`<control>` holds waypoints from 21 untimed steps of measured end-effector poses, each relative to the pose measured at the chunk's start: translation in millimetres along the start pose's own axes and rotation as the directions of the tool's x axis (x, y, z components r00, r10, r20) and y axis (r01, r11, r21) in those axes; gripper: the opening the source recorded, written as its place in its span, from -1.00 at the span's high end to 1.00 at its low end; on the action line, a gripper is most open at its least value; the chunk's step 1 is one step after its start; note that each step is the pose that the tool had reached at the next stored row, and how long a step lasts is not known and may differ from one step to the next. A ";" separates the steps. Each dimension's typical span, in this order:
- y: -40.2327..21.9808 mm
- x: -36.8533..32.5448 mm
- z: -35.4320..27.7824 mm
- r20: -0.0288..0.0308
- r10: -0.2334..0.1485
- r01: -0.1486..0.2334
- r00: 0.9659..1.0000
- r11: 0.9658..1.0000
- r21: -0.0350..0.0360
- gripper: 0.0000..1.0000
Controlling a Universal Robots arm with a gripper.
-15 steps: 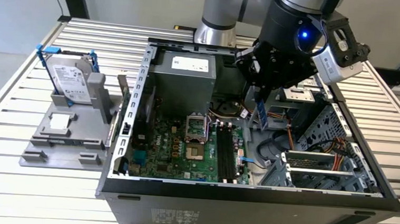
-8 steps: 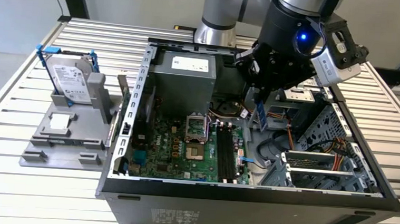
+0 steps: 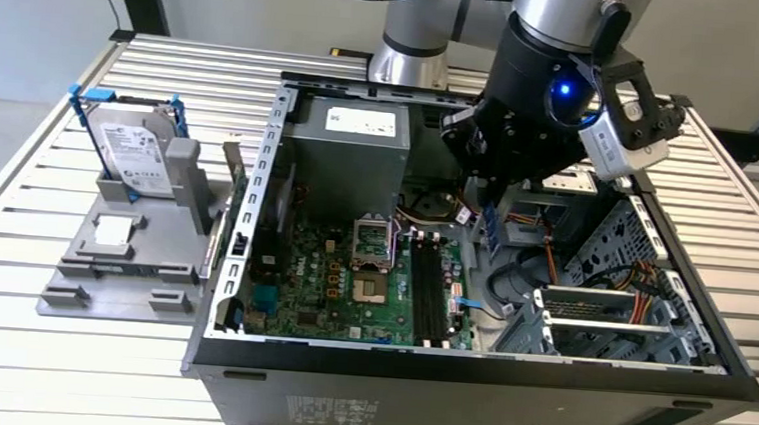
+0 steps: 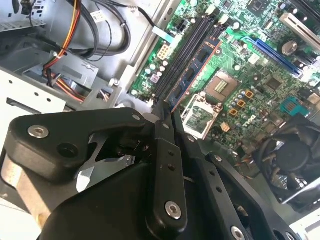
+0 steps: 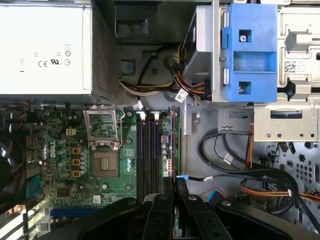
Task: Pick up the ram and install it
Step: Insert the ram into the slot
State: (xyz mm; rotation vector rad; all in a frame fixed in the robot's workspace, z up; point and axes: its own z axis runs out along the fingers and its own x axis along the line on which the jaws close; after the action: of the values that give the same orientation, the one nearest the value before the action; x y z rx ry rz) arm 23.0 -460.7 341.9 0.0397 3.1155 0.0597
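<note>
My gripper (image 4: 166, 114) is shut on the ram (image 4: 198, 69), a long thin dark blue stick with black chips that juts out beyond the fingertips. The stick hangs above the green motherboard (image 4: 260, 85), close to the black memory slots (image 4: 186, 47) and roughly in line with them. In the first wrist view the ram (image 5: 175, 145) shows edge-on just beside the slots (image 5: 148, 150), ahead of the gripper (image 5: 175, 189). In the exterior view the gripper (image 3: 487, 212) hovers inside the open computer case (image 3: 476, 365), with the ram (image 3: 489, 230) below it and to the right of the slots (image 3: 434, 287).
A silver power supply (image 3: 344, 140) fills the case's back. Loose cables (image 3: 515, 277) and a metal drive cage (image 3: 613, 319) lie on the exterior view's right. Outside the case a hard drive in a blue frame (image 3: 131, 145) and a green card (image 3: 231, 177) stand on a grey holder (image 3: 123, 255).
</note>
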 end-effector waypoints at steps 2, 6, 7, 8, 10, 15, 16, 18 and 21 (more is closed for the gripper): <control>-0.1 0.1 3.6 0.000 0.001 -0.001 1.000 1.000 0.002 1.00; 0.0 1.5 10.9 0.001 0.007 -0.007 1.000 1.000 0.003 1.00; 0.0 1.8 12.6 0.001 0.009 -0.009 1.000 1.000 0.003 1.00; 0.0 2.1 14.4 0.001 0.010 -0.010 1.000 1.000 0.003 1.00; 0.0 2.5 18.1 0.001 0.012 -0.012 1.000 1.000 0.003 1.00; -0.3 3.5 27.2 0.001 0.018 -0.018 1.000 1.000 0.003 1.00; -0.3 3.8 29.0 0.001 0.020 -0.020 1.000 1.000 0.003 1.00; -0.5 4.5 32.6 0.001 0.024 -0.024 1.000 1.000 0.003 1.00; -0.7 6.1 38.1 0.002 0.037 -0.037 0.999 0.999 0.004 1.00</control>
State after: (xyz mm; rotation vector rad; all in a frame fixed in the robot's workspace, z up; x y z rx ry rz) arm 17.9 -459.8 303.7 0.0970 3.1134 0.0548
